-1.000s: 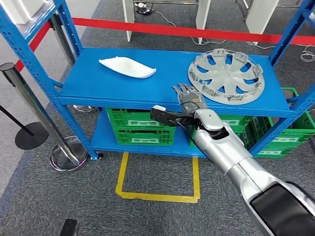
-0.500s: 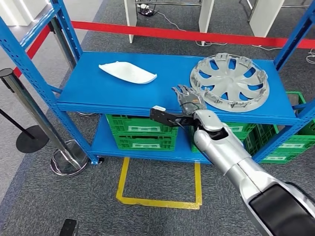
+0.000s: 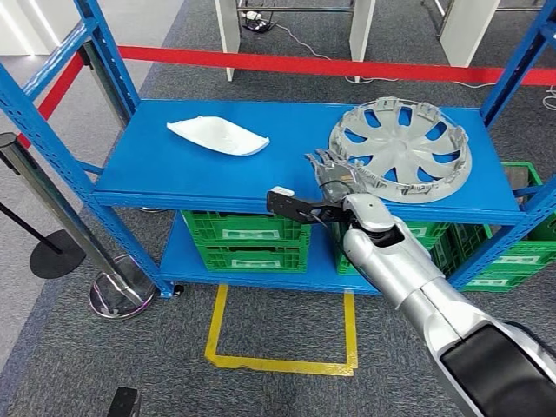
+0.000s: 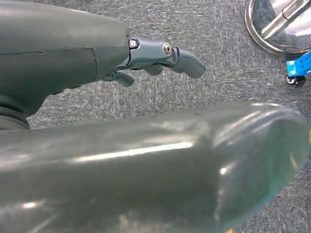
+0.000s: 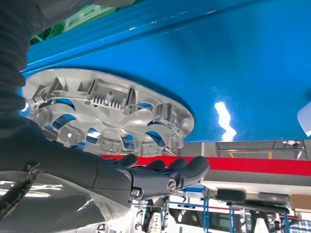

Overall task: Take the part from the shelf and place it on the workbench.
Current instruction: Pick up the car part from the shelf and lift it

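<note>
The right robot hand [image 3: 331, 174] is hovering with fingers spread apart, holding nothing, just beside the near-left rim of the round silver plastic hubcap [image 3: 400, 148], which is lying on the blue metal shelf [image 3: 196, 165], right side.

A silver spoked hubcap [image 3: 400, 148] lies flat on the blue shelf's [image 3: 196, 169] right side.

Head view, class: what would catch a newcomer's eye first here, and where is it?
The round silver plastic wheel cover stands out first, lying on the right of the blue metal shelf. Just in front of its near rim hovers the robot's right hand, fingers spread and holding nothing. Further left on the same shelf lies a white curved plastic part.
</note>
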